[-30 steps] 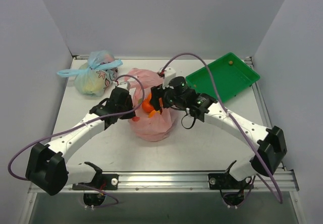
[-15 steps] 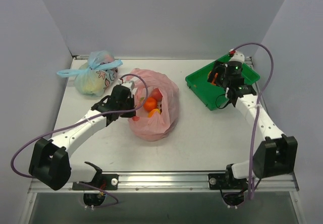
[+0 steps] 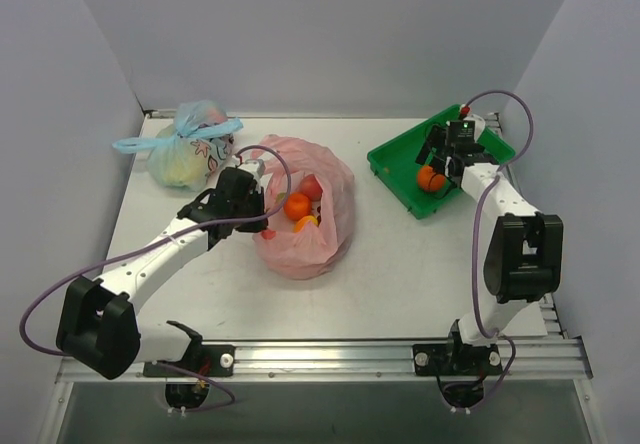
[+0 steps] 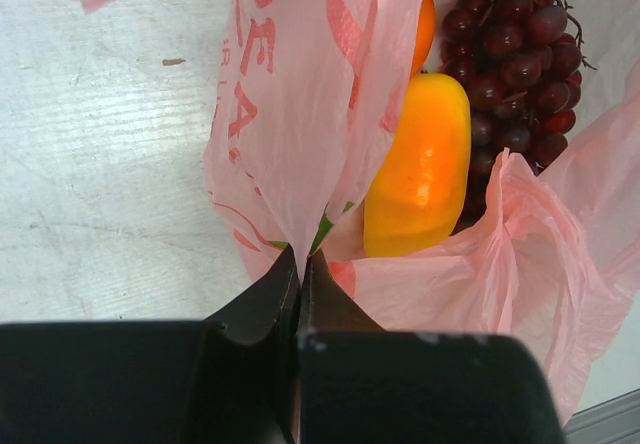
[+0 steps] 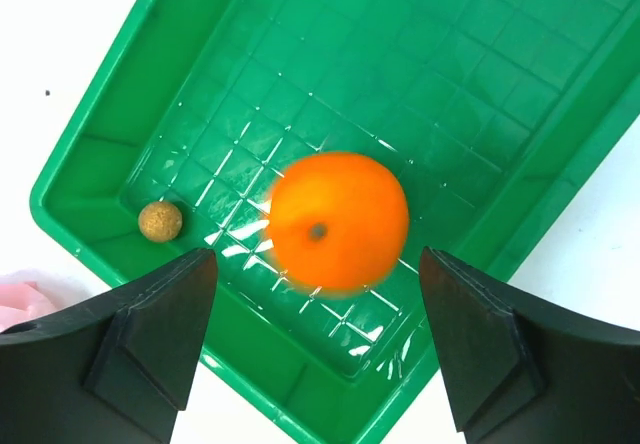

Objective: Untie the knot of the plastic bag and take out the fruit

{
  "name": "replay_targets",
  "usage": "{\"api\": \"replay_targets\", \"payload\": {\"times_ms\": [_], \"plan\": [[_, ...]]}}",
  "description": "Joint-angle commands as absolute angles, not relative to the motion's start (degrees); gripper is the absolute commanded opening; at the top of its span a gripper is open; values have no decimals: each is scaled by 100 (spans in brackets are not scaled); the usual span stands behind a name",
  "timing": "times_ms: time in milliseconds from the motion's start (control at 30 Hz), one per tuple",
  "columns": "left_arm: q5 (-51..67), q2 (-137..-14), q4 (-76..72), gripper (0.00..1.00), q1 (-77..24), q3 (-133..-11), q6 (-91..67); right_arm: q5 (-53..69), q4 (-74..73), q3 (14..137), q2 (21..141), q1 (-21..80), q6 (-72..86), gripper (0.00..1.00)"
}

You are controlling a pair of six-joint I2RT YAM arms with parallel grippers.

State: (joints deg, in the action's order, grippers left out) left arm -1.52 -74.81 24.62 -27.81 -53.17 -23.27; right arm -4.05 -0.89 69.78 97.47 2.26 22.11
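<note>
Top external view: a pink plastic bag [image 3: 300,249] is seen lying near the middle of the table [image 3: 400,284], its mouth spread open toward the left arm. Inside it a second orange [image 3: 297,205], a reddish peach [image 3: 312,186] and the tip of a mango [image 3: 306,223] are visible. The left tool [image 3: 258,204] is placed at the near left edge of the bag's mouth.

From the left wrist view, the left tool [image 4: 300,261] is shown fully closed, with a fold of the thin pink plastic [image 4: 300,94] pinched between its tips. Just beyond the fold, the mango [image 4: 420,164] is seen lying inside the bag, and a bunch of dark grapes [image 4: 515,64] is pressed against its far side.

At the far right of the table, a green tray [image 3: 487,149] is set at an angle. The right tool [image 3: 438,162] is held over it, beside an orange [image 3: 430,177].

From the right wrist view, the right tool [image 5: 317,254] is shown wide open and holding nothing. The orange [image 5: 338,222] is seen on the tray's ribbed floor [image 5: 480,74] between the spread jaws, touched by neither, and its outline is blurred. A small tan ball [image 5: 160,221] is seen near the tray's corner.

A second bag [image 3: 185,159], closed with a light-blue tie, is seen at the far left of the table, close to the pink one.
</note>
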Motion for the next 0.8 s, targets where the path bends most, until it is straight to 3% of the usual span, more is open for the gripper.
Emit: {"api": "replay_targets", "payload": {"times_ms": [0,100,200,500,633,767], "plan": [[0,-7383,2276,0,-2733,-5326,-2268,-413,-272,7313,9598,220,2259,85],[0,-7409,2259,0,-2733,-5317,-2276,-430,-430,7286,9423,360,2128,93],[0,-7444,2276,0,-2733,-5309,-2285,-466,-650,7190,9072,763,1873,93],[-9,-7304,2364,1,-2751,-5160,-2434,-632,-967,6811,7709,3170,1477,84],[-61,-7129,2382,1,-2839,-5063,-2654,-624,-967,6952,7673,4443,1529,77],[-185,-6996,2312,1,-3014,-4817,-2865,-519,-853,7031,8067,5044,1547,71]]}}
